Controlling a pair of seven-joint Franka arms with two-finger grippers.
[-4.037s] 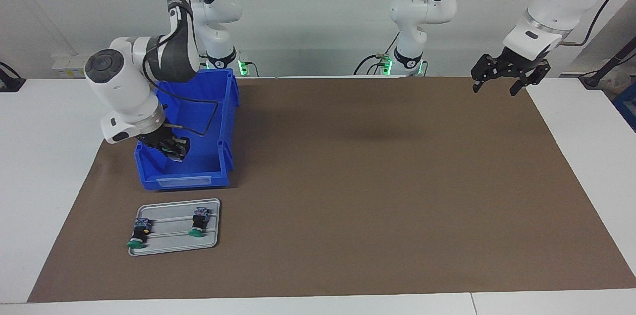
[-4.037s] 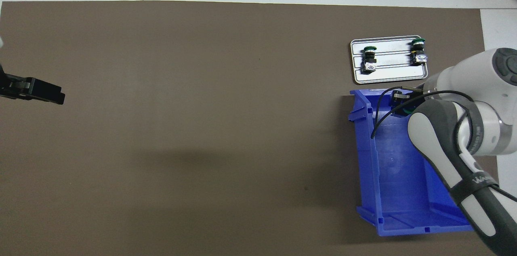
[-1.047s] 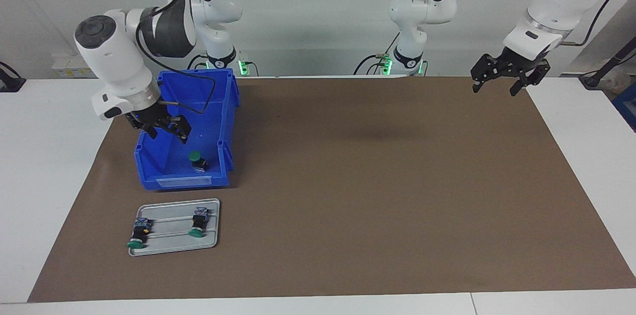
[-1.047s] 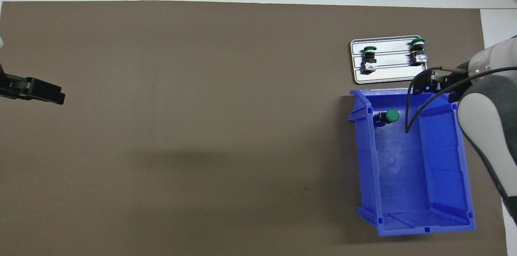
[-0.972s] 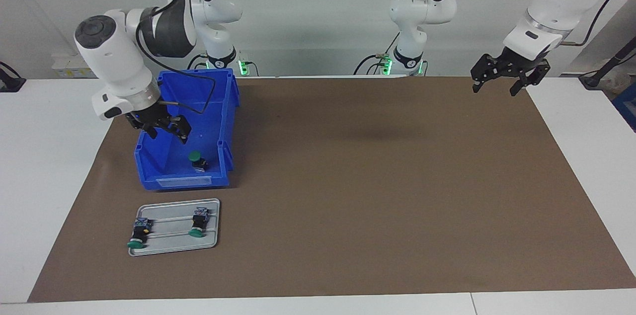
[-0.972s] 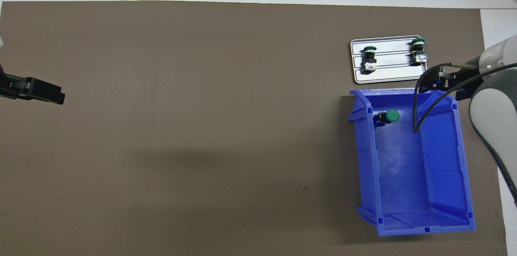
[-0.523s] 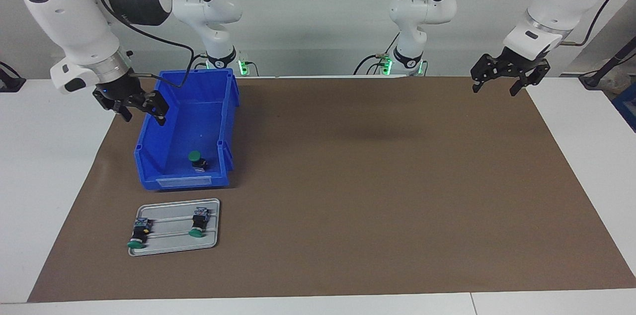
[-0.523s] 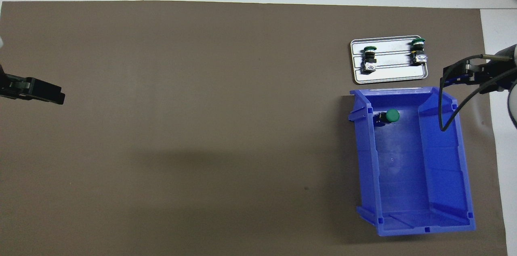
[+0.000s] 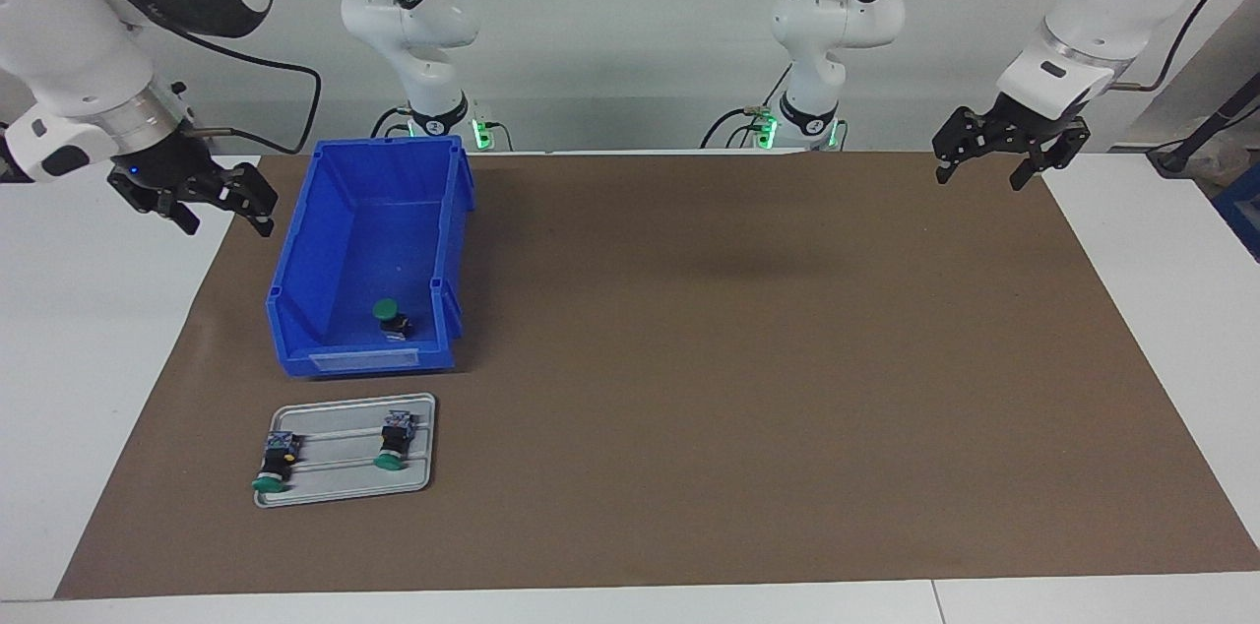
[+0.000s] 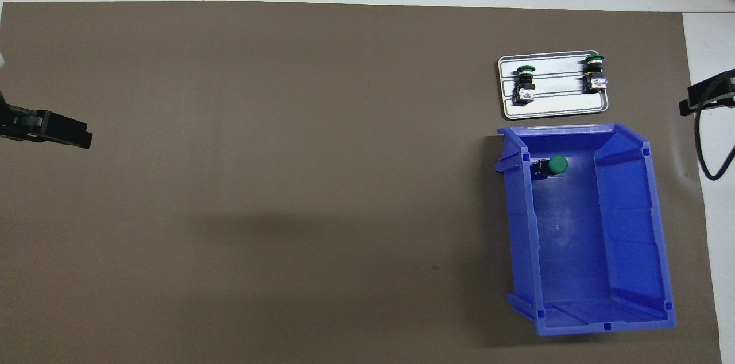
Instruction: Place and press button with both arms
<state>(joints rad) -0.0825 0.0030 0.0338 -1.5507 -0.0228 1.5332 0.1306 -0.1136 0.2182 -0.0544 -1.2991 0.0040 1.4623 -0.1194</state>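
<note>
The right gripper (image 9: 217,206) hangs with jaws wide and empty, over the table (image 9: 98,309) edge at nine o'clock of the blue bin (image 9: 295,299), clear of it. The button (image 9: 391,317) stands inside the bin, in the corner farthest from the robots, long axis upright and slightly tilted, green cap up, probably ready for pressing. The left gripper (image 9: 989,163) waits wide and empty at three o'clock
</note>
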